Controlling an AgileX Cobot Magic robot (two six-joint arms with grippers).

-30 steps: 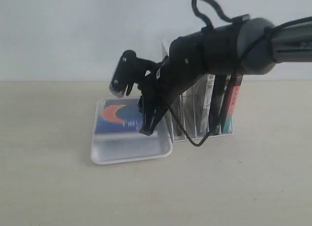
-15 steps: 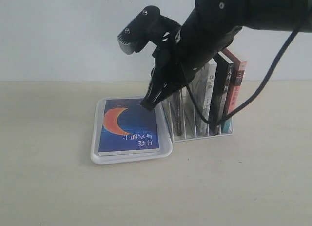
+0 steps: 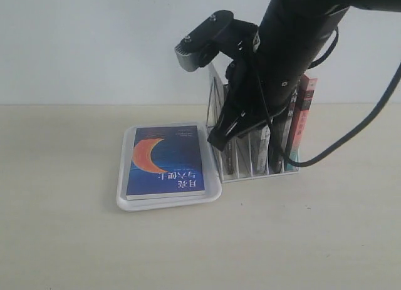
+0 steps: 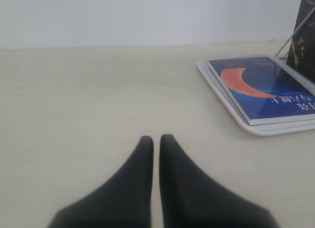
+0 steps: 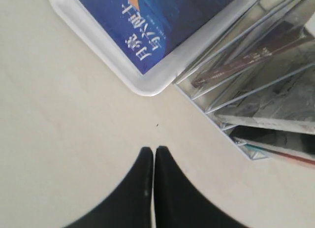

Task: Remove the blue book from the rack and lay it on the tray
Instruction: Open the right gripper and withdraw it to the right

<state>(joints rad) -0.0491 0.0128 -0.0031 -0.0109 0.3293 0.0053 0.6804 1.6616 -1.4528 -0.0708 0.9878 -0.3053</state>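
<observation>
The blue book [image 3: 166,161] lies flat, cover up, in the white tray [image 3: 168,203], with nothing holding it. My right gripper [image 3: 216,139] hangs shut and empty above the tray's right edge, in front of the white wire rack [image 3: 260,175]. In the right wrist view the right gripper [image 5: 153,149] points at bare table near the corner of the tray [image 5: 142,82], with the blue book [image 5: 162,21] and the rack [image 5: 216,110] beyond it. My left gripper [image 4: 156,138] is shut over bare table, well apart from the tray [image 4: 218,86] and the blue book [image 4: 268,87].
The rack still holds a red-spined book [image 3: 302,124], a black-spined one and a white one [image 3: 266,136], partly hidden behind my right arm. A pale wall stands close behind the rack. Beige table surface stretches left of and in front of the tray.
My right gripper has risen off the tray and swung right toward the rack, leaving the blue book lying flat in the tray.
</observation>
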